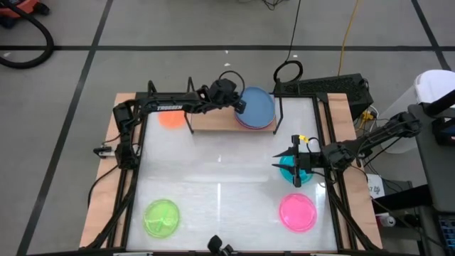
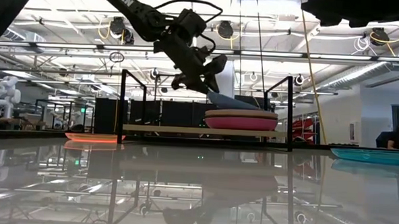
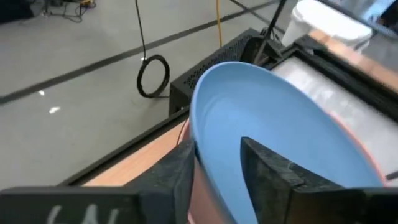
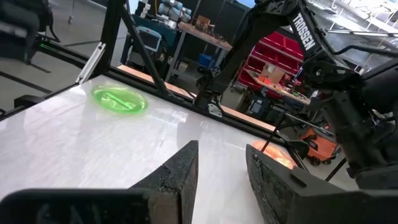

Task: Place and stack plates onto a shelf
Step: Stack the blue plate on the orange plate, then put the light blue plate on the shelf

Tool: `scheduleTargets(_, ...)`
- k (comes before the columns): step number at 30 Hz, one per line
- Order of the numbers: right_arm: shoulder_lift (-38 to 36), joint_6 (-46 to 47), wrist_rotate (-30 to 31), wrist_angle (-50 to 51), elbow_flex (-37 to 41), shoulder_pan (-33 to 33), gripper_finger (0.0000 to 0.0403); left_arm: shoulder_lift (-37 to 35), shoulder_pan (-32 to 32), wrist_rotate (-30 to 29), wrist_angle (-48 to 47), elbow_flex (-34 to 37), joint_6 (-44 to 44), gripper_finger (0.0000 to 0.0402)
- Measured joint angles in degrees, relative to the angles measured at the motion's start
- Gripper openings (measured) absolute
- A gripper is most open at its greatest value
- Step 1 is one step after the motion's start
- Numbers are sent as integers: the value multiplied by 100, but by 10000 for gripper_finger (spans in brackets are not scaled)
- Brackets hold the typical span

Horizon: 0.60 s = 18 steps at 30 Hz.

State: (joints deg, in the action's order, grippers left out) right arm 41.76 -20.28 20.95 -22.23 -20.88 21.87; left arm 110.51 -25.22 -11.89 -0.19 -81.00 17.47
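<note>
My left gripper (image 1: 238,104) reaches over the light-wood shelf (image 1: 213,122) and is letting go of the blue plate (image 1: 257,105), which sits above a stack on the shelf's right half. In the low view the stack shows a salmon plate (image 2: 243,114) on a magenta plate (image 2: 243,123). The orange plate (image 1: 170,117) lies flat on the table, left of the shelf. My right gripper (image 1: 295,160) hovers open, high over the teal plate (image 1: 293,173). The lime green plate (image 1: 162,217) and the hot pink plate (image 1: 297,212) lie near the table's near edge. No black plate shows. My left gripper's parted fingers straddle the blue plate's rim (image 3: 198,146) on the side facing the shelf's left end, with one finger (image 3: 267,171) on the plate's upper face and the other (image 3: 177,174) outside it. The fingers slant down from the table's left. The plate tilts, its right part down on the stack.
The shelf has thin black uprights (image 2: 122,105) at both ends, and its left half is bare board. A black box (image 1: 327,89) and cables lie behind the table's far right corner. White tabletop (image 1: 220,178) lies open between the shelf and the near plates.
</note>
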Motion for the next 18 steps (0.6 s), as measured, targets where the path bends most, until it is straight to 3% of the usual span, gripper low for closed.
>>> scheduleTargets(4, 0, -36, 18, 108, 1, 0, 116, -416, -25, 38, -425, -288, -262, 152)
scheduleTargets(10, -1, 111, 22, 347, 2, 11, 116, -1634, 179, 16, -704, -368, -642, 154)
scheduleTargets(12, -9, 321, 20, 591, 2, 21, 116, -2077, 494, -67, -755, -265, -900, 154)
scheduleTargets(15, -9, 697, 20, 1006, 2, 37, 116, -2611, 1190, -669, -611, 191, -1161, 154)
scheduleTargets(18, -7, 1195, 12, 1319, 2, 36, 116, -2869, 2031, -1308, 522, 1129, -1307, 154)
